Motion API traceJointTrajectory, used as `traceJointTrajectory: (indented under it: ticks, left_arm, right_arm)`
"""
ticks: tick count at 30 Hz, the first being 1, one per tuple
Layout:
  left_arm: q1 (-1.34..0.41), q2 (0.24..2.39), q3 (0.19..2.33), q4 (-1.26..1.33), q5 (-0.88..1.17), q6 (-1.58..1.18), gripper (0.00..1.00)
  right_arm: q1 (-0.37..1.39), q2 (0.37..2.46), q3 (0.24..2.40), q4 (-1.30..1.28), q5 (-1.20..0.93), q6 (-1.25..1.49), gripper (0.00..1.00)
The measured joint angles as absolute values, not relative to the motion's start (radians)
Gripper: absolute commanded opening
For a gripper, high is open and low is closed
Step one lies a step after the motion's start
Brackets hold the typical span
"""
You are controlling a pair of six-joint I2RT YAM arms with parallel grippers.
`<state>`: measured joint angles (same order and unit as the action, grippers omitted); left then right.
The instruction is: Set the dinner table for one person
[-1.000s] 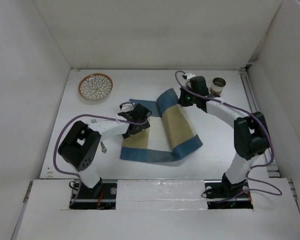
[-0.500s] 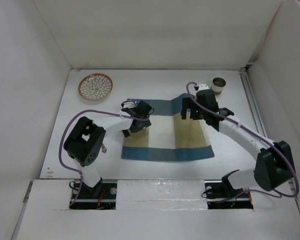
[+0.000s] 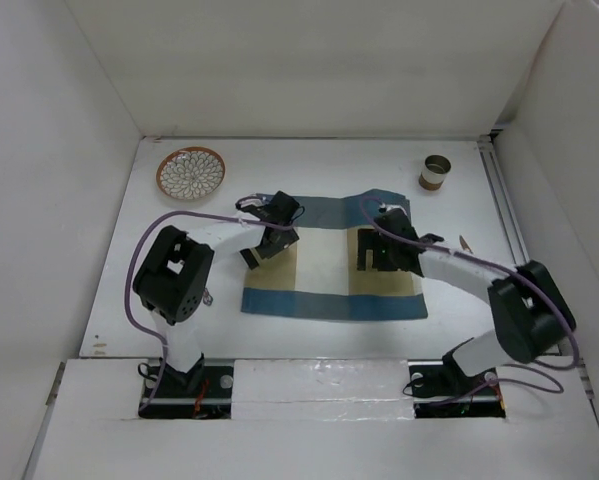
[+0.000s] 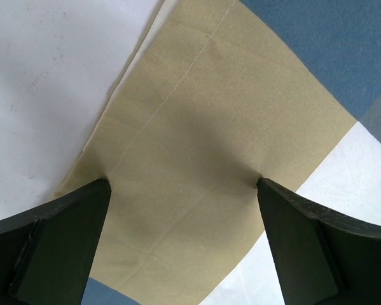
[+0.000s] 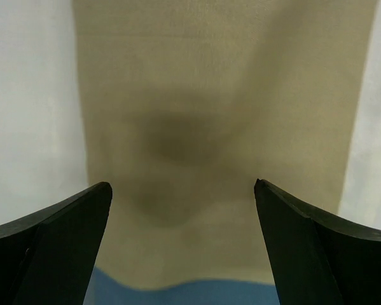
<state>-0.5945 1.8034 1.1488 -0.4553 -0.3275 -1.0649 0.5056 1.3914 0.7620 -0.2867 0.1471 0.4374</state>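
On the plain white matte table [image 3: 319,165], a plate [image 3: 190,172] sits at 10 o'clock and a cup [image 3: 436,171] at 2 o'clock. A mat [image 3: 324,270] lies flat in the centre. The left gripper [image 4: 184,185] and right gripper [image 5: 182,184] hang over the mat, both spread wide.

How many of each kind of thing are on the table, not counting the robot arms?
Placemat: 1
Patterned plate: 1
Cup: 1
Small brown bit, too tiny to name: 1
Small grey bit, also too tiny to name: 1
Total: 5
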Motion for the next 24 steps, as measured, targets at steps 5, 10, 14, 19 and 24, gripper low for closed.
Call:
traceJointTrajectory:
  ticks: [5,10,14,19,24]
  left_arm:
    - [-0.577,1.825,1.179,-0.481,-0.323,-1.087,1.00]
    - [-0.513,1.870,1.244,-0.496,-0.303,-1.098,1.00]
    - [-0.450,1.963,1.380,-0.533,-0.297,-1.089,1.00]
    - [-0.384,2.123,1.620,-0.582,-0.295,-1.052,1.00]
    - [-0.334,2.173,1.703,-0.580,-0.262,-1.027,1.00]
  right_arm:
    - [0.500,1.619,0.897,-0.292,0.161,0.429,1.00]
    - [0.451,1.819,1.143,-0.324,0.169,0.403,1.00]
    - [0.409,1.972,1.350,-0.373,0.173,0.381,1.00]
    - [0.370,2.098,1.542,-0.436,0.165,0.355,1.00]
    - [0.344,2.197,1.709,-0.498,0.149,0.330,1.00]
